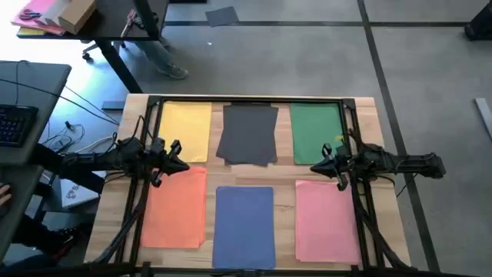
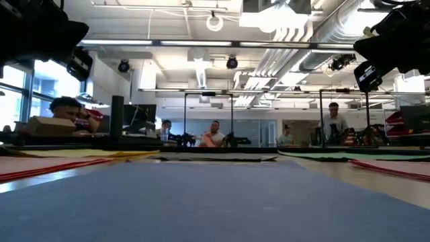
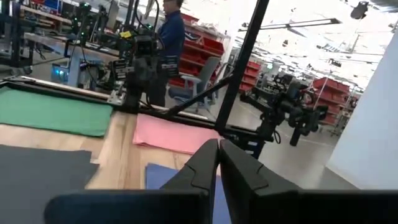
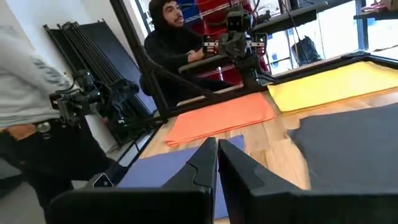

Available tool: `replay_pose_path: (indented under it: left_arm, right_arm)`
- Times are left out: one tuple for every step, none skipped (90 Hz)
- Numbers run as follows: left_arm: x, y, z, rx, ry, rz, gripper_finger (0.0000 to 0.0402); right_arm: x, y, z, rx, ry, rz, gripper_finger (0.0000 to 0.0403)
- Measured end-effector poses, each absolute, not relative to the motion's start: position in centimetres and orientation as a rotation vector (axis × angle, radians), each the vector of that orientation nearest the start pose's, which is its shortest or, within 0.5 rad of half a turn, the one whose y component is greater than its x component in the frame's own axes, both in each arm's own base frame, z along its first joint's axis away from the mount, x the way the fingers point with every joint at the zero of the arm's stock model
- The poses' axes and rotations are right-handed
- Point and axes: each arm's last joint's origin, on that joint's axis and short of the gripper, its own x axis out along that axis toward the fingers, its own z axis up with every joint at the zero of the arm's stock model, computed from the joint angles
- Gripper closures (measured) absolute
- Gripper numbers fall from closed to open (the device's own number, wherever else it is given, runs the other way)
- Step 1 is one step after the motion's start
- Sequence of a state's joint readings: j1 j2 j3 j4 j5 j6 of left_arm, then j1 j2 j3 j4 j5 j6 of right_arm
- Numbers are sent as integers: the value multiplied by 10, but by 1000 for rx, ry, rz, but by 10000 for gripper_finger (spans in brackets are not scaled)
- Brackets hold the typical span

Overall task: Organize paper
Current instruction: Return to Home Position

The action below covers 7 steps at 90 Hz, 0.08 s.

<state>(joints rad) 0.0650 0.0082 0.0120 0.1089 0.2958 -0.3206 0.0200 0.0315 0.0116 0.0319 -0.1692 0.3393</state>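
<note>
My left claw [image 1: 182,167] and right claw [image 1: 314,168], fingers together, hang above surface [image 1: 367,115] (well apart) — paper [image 1: 246,132] piles by colour lie between and beneath them.

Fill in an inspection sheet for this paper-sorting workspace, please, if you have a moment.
Surface: wooden table, bare between piles.
Job's things: six sorted piles; back row yellow paper, dark grey paper, green paper; front row orange paper, blue paper, pink paper; grey edges uneven.
Clutter: nothing seen.
Pincers: left pincer and right pincer shut, empty, raised at the table's sides.
Cables: loose cables on the floor left of the table.
Surroundings: seated people beyond the table; cardboard box on a desk.
</note>
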Motion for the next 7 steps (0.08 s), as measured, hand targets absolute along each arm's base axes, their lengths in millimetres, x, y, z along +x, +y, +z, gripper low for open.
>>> replay_pose_path:
  left_arm:
    - [96,-2,177,-299,-73,-246,394]
    - [96,-2,177,-299,-73,-246,394]
    - [96,-2,177,-299,-73,-246,394]
    - [96,-2,177,-299,-73,-246,394]
    - [96,-2,177,-299,-73,-246,394]
    - [96,-2,177,-299,-73,-246,394]
    - [96,-2,177,-299,-73,-246,394]
  right_arm:
    - [98,7,168,337,20,189,402]
    - [98,7,168,337,20,189,402]
    - [98,7,168,337,20,189,402]
    - [98,7,168,337,20,189,402]
    - [98,7,168,337,20,189,402]
    - [98,7,168,337,20,189,402]
    - [98,7,168,337,20,189,402]
